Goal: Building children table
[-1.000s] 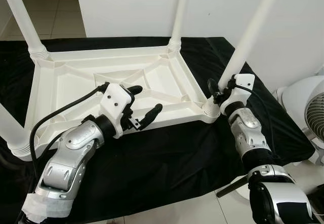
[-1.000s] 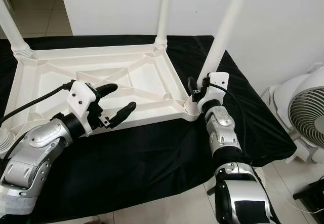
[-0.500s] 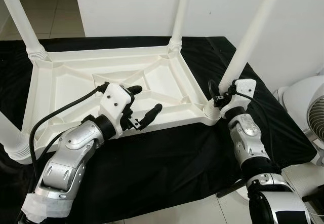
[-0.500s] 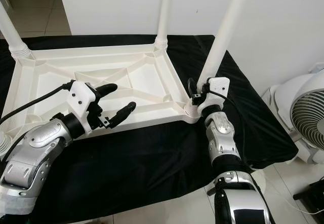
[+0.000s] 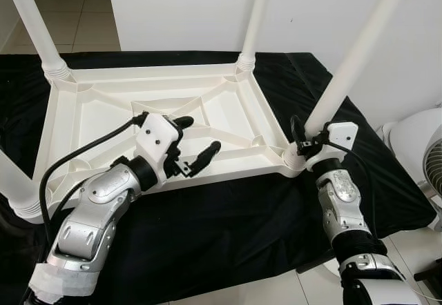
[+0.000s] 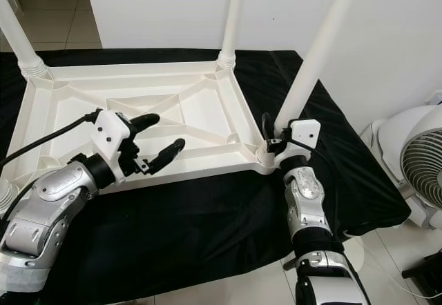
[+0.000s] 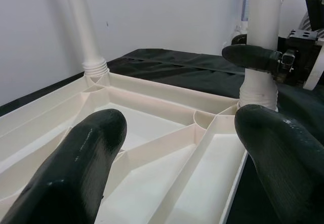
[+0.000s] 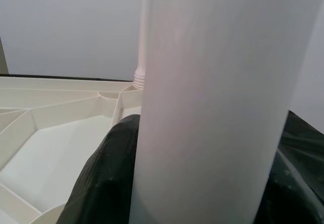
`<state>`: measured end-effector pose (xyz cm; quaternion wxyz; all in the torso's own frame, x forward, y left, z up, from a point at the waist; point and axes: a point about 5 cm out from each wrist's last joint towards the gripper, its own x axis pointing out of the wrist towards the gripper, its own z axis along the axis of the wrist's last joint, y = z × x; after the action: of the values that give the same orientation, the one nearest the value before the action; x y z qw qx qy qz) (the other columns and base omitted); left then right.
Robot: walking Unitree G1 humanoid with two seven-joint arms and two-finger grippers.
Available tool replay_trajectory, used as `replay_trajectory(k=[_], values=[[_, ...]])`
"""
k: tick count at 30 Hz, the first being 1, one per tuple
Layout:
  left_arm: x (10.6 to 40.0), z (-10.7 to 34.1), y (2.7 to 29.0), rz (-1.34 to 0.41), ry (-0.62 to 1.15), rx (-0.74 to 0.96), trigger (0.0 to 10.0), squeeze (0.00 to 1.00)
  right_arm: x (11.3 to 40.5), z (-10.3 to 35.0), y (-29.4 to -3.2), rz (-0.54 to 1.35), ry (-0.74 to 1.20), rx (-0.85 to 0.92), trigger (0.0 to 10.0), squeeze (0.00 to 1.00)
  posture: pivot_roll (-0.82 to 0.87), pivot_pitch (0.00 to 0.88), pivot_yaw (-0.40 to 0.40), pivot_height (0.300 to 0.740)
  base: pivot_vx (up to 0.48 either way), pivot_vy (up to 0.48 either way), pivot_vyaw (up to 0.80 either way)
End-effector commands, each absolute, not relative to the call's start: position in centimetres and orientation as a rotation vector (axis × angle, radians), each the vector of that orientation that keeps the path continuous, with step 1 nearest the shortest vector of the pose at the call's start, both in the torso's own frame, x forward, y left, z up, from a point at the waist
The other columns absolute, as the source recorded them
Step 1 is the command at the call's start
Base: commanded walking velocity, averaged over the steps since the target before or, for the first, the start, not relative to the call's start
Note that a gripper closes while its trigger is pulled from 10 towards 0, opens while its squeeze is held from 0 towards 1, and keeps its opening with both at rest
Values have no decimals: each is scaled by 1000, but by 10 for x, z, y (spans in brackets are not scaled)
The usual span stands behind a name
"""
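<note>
A white plastic children's table (image 5: 103,108) lies upside down on a black cloth (image 5: 207,229), with its legs pointing up. My right gripper (image 5: 309,136) is shut on the base of the near right leg (image 5: 352,60), just above its corner socket. In the right wrist view that leg (image 8: 212,107) stands between the black fingers (image 8: 109,176). My left gripper (image 5: 200,134) hovers open over the table's underside, close to the front rail. Its two fingers (image 7: 76,173) are spread above the ribs, with nothing between them.
Other legs stand at the far left (image 5: 38,25), far right (image 5: 254,15) and near left (image 5: 14,181) corners. A white fan (image 6: 418,163) stands on the floor to the right of the cloth. A white wall (image 5: 193,8) rises behind the table, and tiled floor lies at the far left.
The whole picture has shifted slightly to the right, so the camera moved. My right gripper stays on the leg base and its forearm shows lower. The left gripper keeps its open pose.
</note>
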<state>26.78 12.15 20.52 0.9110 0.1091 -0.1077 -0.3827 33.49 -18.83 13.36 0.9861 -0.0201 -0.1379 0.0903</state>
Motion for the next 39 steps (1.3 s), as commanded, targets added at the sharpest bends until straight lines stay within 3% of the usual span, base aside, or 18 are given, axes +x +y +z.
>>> replay_trajectory(k=[1,21,31,39], values=[[267,208,121,-787,-230,227,10000,0,300,56,-192,237,55,-139,10000,0,149,102,-36,740,0,0,0],[268,210,123,-785,-230,235,10000,0,284,46,-181,383,31,-319,10000,0,155,101,-33,740,0,0,0],[269,211,124,-785,-234,237,10000,0,285,44,-183,368,36,-299,10000,0,156,97,-32,740,0,0,0],[270,211,125,-784,-235,240,10000,0,300,61,-187,278,0,-142,10000,0,155,92,-31,740,0,0,0]])
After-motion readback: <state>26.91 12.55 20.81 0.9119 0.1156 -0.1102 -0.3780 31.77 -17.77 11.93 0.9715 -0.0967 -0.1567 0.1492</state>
